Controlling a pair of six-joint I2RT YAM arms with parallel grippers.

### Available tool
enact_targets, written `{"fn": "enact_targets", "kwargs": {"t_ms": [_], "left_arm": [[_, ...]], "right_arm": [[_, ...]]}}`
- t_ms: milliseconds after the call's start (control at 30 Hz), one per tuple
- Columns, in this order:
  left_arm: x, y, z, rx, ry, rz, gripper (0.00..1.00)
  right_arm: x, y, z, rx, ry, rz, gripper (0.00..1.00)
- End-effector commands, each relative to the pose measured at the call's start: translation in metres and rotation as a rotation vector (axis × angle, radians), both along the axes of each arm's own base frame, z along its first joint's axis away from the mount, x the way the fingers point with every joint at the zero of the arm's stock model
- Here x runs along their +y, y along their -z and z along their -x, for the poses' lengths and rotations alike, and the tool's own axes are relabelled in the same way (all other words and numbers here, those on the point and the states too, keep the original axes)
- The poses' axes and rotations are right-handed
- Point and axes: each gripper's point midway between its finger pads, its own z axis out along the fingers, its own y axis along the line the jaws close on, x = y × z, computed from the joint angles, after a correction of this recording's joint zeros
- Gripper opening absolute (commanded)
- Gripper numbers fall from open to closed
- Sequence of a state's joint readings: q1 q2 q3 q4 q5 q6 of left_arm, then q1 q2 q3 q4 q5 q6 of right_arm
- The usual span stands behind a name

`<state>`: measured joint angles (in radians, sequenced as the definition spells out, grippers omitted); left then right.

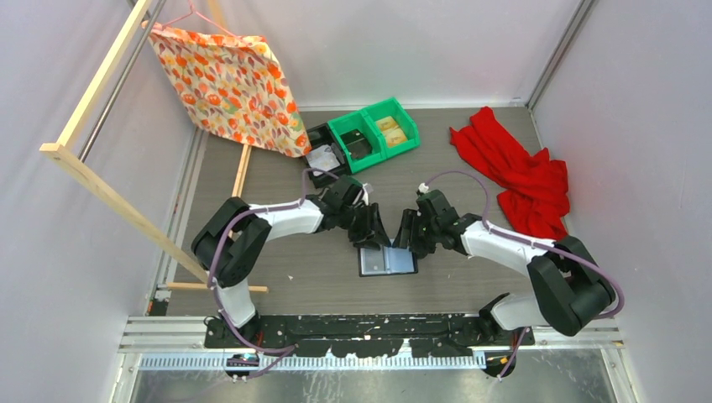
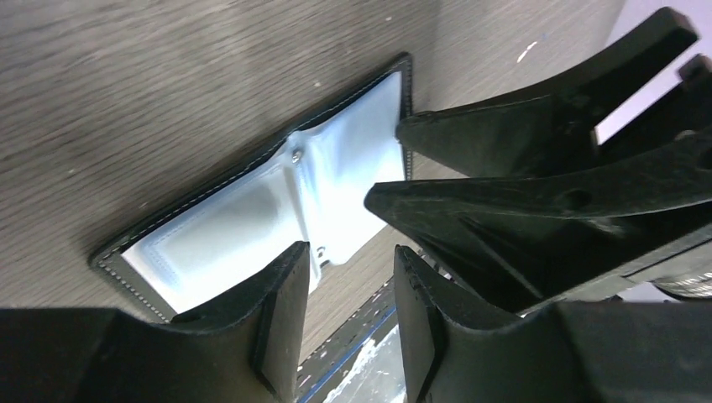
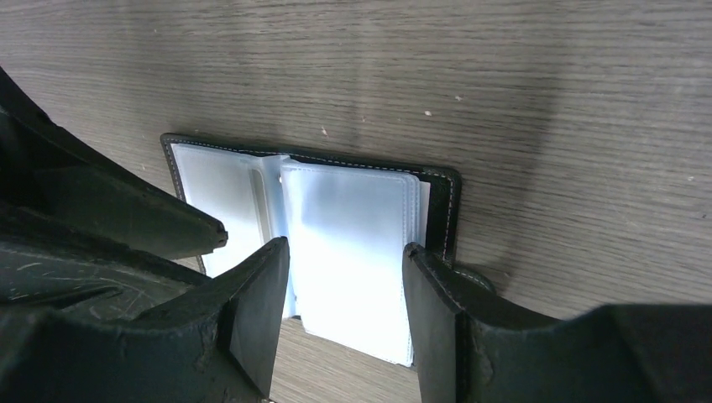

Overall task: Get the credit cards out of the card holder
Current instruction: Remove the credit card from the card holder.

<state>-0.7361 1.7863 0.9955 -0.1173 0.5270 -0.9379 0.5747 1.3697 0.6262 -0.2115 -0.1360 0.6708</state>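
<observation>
Wallet (image 1: 388,260): spread open on the tabletop (image 1: 319,277), beneath the 2 tools.
Left tool (image 2: 348,252): fingers apart, holding nothing.
Right tool (image 3: 346,249): fingers apart, either side of 1 sleeve (image 3: 348,243).

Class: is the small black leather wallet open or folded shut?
Open: the small black leather wallet lies spread flat, glossy sleeves facing up.

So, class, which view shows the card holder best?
The right wrist view: the card holder lies open, close up, nearly whole. The left wrist view hides part behind the left hand; the top view shows it small.
</observation>
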Motion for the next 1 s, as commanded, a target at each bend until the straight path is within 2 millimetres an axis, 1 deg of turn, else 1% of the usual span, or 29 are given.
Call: {"fn": "enact_targets", "kwargs": {"t_ms": [0,133,233,300,367,400,433,500,567,667,767,867,967], "left_arm": [[-0.013,-0.032,-0.013,-0.087,0.007,0.054,0.42],[0.027,-0.023,-0.016,-0.127,-0.071,-0.156,0.45],[0.04,-0.011,-0.008,-0.089,-0.079,-0.209,0.45],[0.046,0.001,-0.002,-0.067,-0.078,-0.241,0.45],[0.052,0.01,0.0,-0.059,-0.081,-0.271,0.44],[0.053,0.013,0.001,-0.056,-0.081,-0.277,0.44],[0.053,0.015,0.002,-0.053,-0.078,-0.278,0.44],[0.05,0.017,0.003,-0.041,-0.062,-0.263,0.44],[0.05,0.02,0.005,-0.028,-0.049,-0.274,0.43],[0.048,0.024,0.006,-0.019,-0.042,-0.27,0.43],[0.044,0.022,0.007,-0.021,-0.033,-0.239,0.42],[0.036,0.018,0.006,-0.02,-0.019,-0.198,0.42],[0.03,0.019,0.005,-0.012,-0.009,-0.179,0.42]], "right_arm": [[-0.004,-0.009,-0.004,-0.044,0.028,0.005,0.57],[-0.01,-0.031,-0.005,-0.101,0.035,0.002,0.57],[-0.015,-0.047,-0.009,-0.162,0.059,-0.002,0.57],[-0.017,-0.051,-0.011,-0.183,0.068,-0.001,0.57],[-0.016,-0.045,-0.012,-0.171,0.062,0.005,0.57],[-0.015,-0.039,-0.011,-0.154,0.056,0.014,0.55],[-0.015,-0.034,-0.012,-0.142,0.052,0.022,0.51],[-0.014,-0.024,-0.012,-0.125,0.047,0.035,0.41],[-0.015,-0.015,-0.012,-0.112,0.04,0.048,0.34],[-0.017,-0.004,-0.011,-0.092,0.031,0.076,0.3],[-0.019,0.006,-0.009,-0.069,0.034,0.092,0.25],[-0.02,0.013,-0.007,-0.05,0.048,0.096,0.22],[-0.021,0.017,-0.004,-0.035,0.057,0.095,0.22]]}}
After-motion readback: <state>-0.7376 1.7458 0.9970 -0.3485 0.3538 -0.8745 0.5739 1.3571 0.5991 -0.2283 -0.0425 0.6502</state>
